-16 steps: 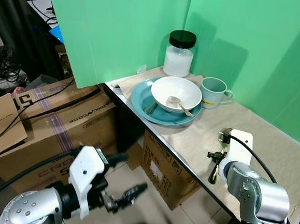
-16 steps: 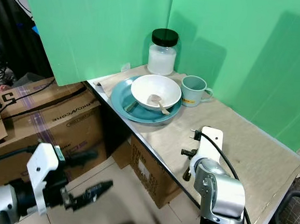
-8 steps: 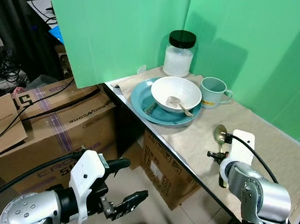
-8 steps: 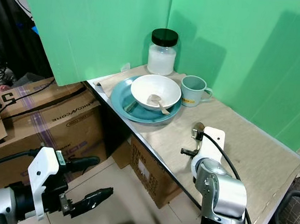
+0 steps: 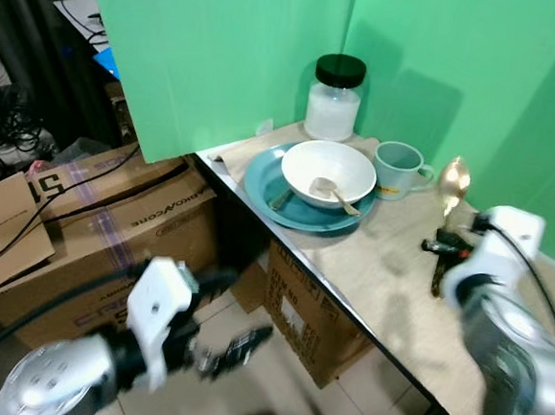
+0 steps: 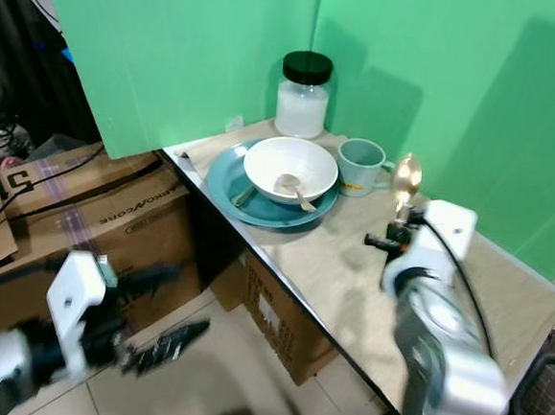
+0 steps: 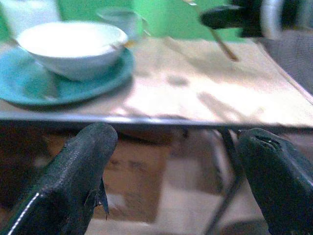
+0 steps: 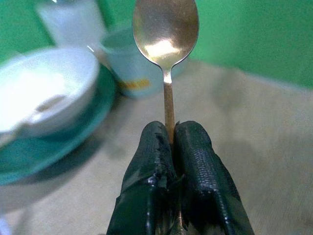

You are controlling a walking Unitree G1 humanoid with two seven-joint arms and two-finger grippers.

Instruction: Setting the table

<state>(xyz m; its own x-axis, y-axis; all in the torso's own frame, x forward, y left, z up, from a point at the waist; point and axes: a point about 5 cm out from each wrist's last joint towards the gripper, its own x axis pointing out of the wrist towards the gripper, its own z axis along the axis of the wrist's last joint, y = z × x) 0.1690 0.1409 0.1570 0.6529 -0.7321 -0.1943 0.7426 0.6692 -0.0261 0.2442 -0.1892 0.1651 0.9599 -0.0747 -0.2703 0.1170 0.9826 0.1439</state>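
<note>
Step in hand: cutlery carried toward place setting.
Spoon (image 8: 166,36): clamped by handle in right gripper (image 8: 170,139) jaws, bowl up, held above surface (image 5: 388,274) near mug (image 5: 397,169).
Left gripper (image 7: 181,161): jaws spread, above surface height, beyond front edge.
Next move, judged: spoon lowered beside plate (image 5: 260,182), released.

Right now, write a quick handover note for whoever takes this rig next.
Right gripper: shut on a gold spoon, held bowl-end up above the table, near the mug.
Left gripper: open, above table height, off the front edge, holding nothing.
Done: blue plate laid, white bowl on it with a utensil inside; jar behind.
Left: set the spoon down.
</note>
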